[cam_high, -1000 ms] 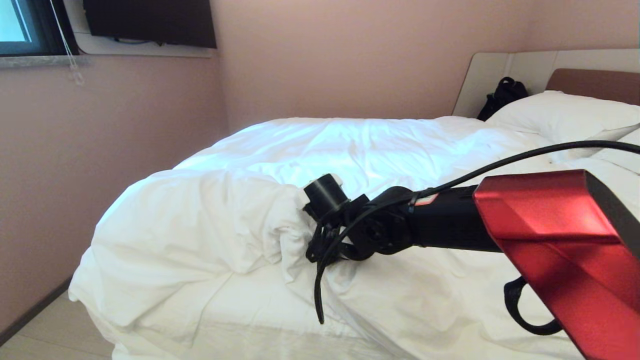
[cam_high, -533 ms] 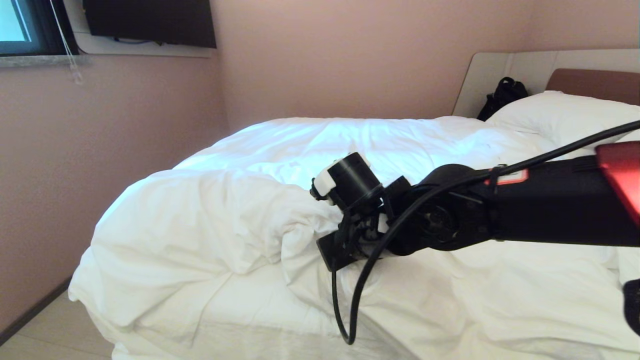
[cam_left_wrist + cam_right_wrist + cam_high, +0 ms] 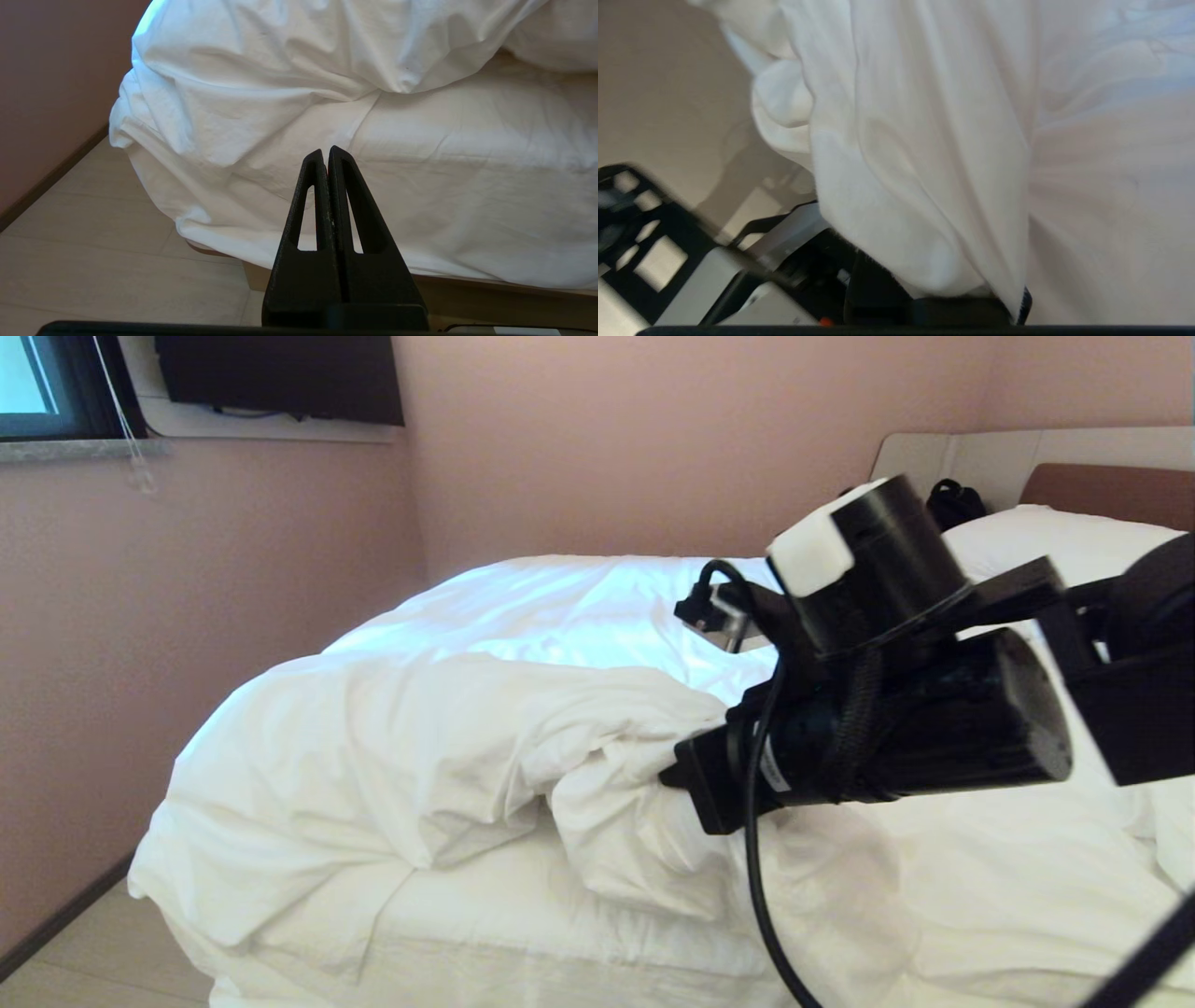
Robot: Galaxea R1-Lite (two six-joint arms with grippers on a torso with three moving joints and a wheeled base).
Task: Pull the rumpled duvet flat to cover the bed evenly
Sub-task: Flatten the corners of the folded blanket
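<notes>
The white puffy duvet (image 3: pixel 420 747) lies bunched in a thick ridge across the foot of the bed (image 3: pixel 523 915). My right gripper (image 3: pixel 677 775) is at the right end of that ridge, near the bed's middle. It is shut on a fold of the duvet (image 3: pixel 924 140), and the cloth hangs from the jaws. My left gripper (image 3: pixel 326 151) is shut on nothing, low before the bed's foot, apart from the duvet (image 3: pixel 261 79) and the flat sheet (image 3: pixel 467 154).
White pillows (image 3: pixel 1055 537) and a black bag (image 3: pixel 952 504) lie against the headboard (image 3: pixel 1102 476). A pink wall (image 3: pixel 187 616) runs close along the bed's left side, with a strip of floor (image 3: pixel 75 952). My own base (image 3: pixel 668 261) shows below the held fold.
My right arm has risen and drawn back toward the camera. The pinched fold of duvet has come up with it, stretching the ridge toward the right. The left arm has not moved.
</notes>
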